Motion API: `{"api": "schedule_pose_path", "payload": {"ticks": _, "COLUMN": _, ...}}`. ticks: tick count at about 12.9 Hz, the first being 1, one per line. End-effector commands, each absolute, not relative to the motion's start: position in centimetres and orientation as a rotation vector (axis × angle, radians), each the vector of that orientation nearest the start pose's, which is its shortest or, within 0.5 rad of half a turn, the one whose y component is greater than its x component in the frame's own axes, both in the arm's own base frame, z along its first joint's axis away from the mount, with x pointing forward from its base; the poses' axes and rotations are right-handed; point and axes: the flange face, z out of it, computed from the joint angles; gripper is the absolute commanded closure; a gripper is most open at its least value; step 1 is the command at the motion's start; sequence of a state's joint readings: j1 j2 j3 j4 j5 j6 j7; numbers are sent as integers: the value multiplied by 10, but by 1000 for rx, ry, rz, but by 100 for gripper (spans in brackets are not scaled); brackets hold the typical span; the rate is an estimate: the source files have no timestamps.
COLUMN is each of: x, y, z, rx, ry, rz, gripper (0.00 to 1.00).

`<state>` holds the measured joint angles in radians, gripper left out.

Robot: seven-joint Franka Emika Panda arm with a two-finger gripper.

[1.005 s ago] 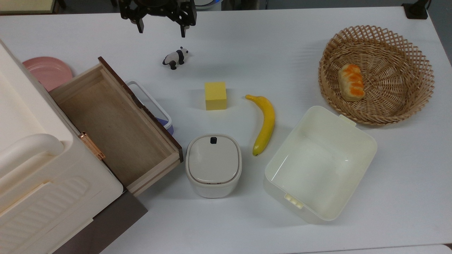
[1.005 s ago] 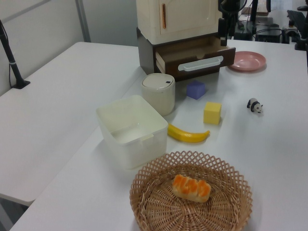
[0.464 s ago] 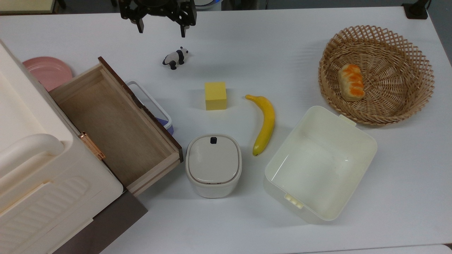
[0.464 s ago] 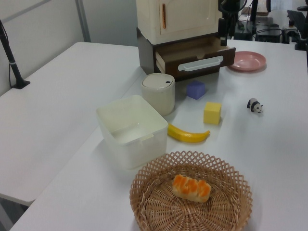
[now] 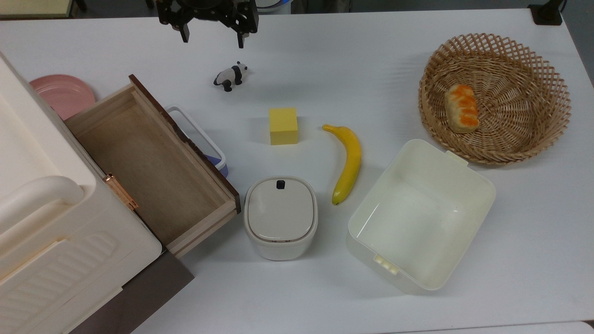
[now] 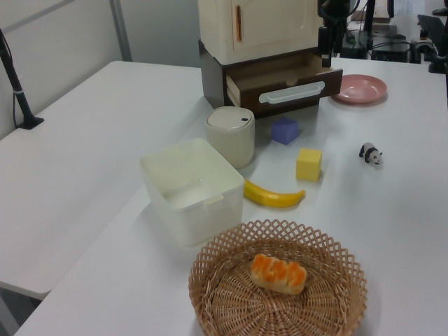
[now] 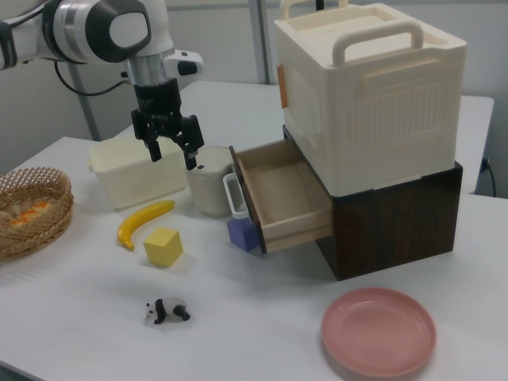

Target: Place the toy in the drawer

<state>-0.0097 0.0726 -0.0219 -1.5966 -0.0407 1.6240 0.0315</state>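
Note:
The toy, a small black-and-white panda, stands on the white table, also seen as the panda and the panda. My gripper hangs high above the table, just beyond the panda toward the top view's upper edge, open and holding nothing. In the right view the gripper hovers well above the banana and cube. The drawer is pulled out of the dark cabinet, its bare wooden floor showing; it appears as the drawer and the drawer.
A yellow cube, a banana, a lidded cream box and an open cream tub sit mid-table. A wicker basket holds bread. A pink plate lies beside the cabinet; a purple block sits under the drawer handle.

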Motion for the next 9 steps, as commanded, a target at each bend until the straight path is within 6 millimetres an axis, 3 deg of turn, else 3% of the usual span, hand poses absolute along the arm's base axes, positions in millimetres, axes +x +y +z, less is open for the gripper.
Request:
{"api": "schedule_pose_path", "payload": {"ticks": 1, "x": 572, "y": -16, "z": 577, "rx": -3164, "ry": 57, "rz": 136, "gripper": 0}}
{"api": "schedule_pose_path", "payload": {"ticks": 6, "x": 573, "y": -8, "z": 573, "rx": -3164, "ry": 35, "rz": 146, "gripper": 0}}
{"api": "schedule_pose_path", "payload": {"ticks": 9, "x": 574, "y": 7, "z": 569, "rx": -3165, "ry": -7, "rz": 157, "gripper": 0}}
